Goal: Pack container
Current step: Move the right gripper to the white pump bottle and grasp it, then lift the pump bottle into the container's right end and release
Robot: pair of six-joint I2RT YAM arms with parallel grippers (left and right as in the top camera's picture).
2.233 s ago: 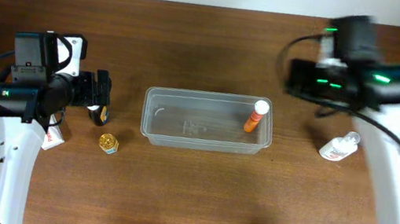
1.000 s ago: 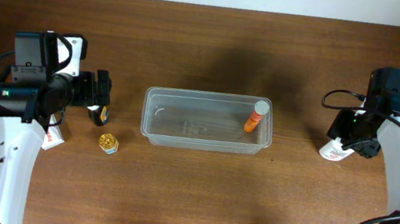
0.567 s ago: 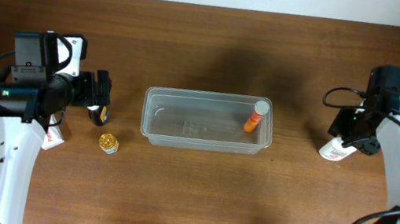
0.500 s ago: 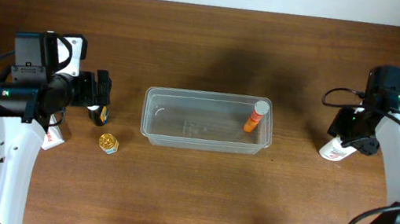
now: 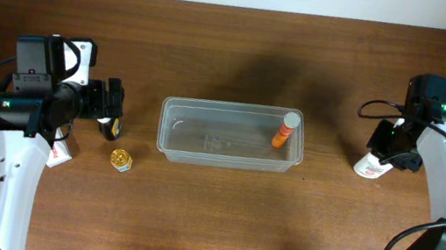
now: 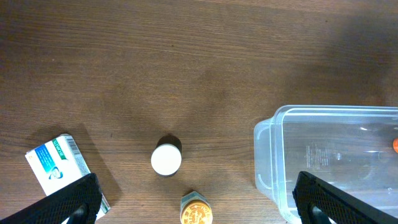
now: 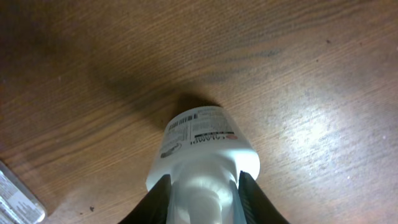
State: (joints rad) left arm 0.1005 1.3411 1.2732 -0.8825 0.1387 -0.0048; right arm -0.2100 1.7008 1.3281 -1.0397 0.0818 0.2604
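Right claw (image 7: 204,200): its dark fingers (image 7: 160,198) sit against both sides of the white cap of the small bottle (image 7: 202,146), pinching it as far as the wrist view shows. The bottle's base is still on the tabletop (image 5: 209,220). About two seconds ago this arm was in motion, well clear of the bottle, nearer the container's right end. It has since come down over the bottle and has barely shifted in the last second, though the bottle appears nudged slightly. Judgement: the grasp is made and the lift and carry to the container have not begun. Left claw (image 6: 196,185): spread wide, holding nothing, unchanged in position throughout. The container (image 5: 226,163) lies at mid-tabletop between the two arms, well apart from the bottle. Count: one container and one orange tube (image 5: 283,132) already inside at its right end. One small bottle is under the right claw. To the left of the container are three loose items — one white-capped vial (image 6: 166,160), one gold-lidded jar (image 6: 196,214) and one blue-and-white box (image 6: 59,165). That is one packed, four outstanding.
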